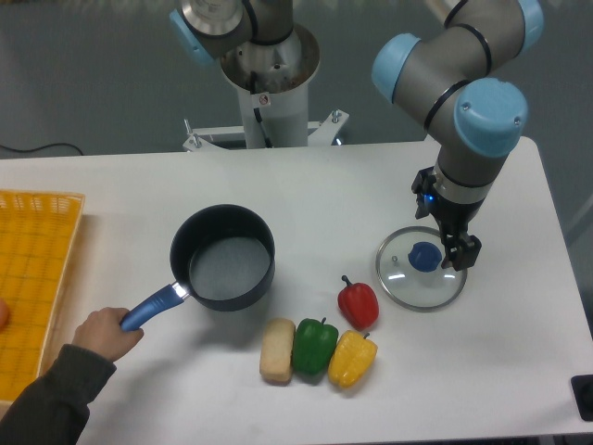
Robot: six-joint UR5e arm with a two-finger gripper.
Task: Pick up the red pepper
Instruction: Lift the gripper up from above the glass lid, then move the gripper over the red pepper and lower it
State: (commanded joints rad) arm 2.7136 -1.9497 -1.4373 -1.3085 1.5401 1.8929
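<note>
White table [306,190] against a grey wall, with the arm's base at the back edge. Red pepper [358,302] sits near the front middle, stem up, just above and touching or nearly touching the yellow pepper [352,359]. That one is in a tight row with a green pepper [314,345] and a pale bread-looking thing [276,349] on its left. Gripper [450,252] is off to the right of the red pepper, hanging over a glass lid [422,268] with a blue knob, well above the knob; can't really tell how far apart the fingers are from this angle, and it's not holding anything. Dark pot [223,256] sits left of the peppers, and somebody's hand [107,333] is gripping its blue handle. Yellow basket [35,278] at the far left edge
</note>
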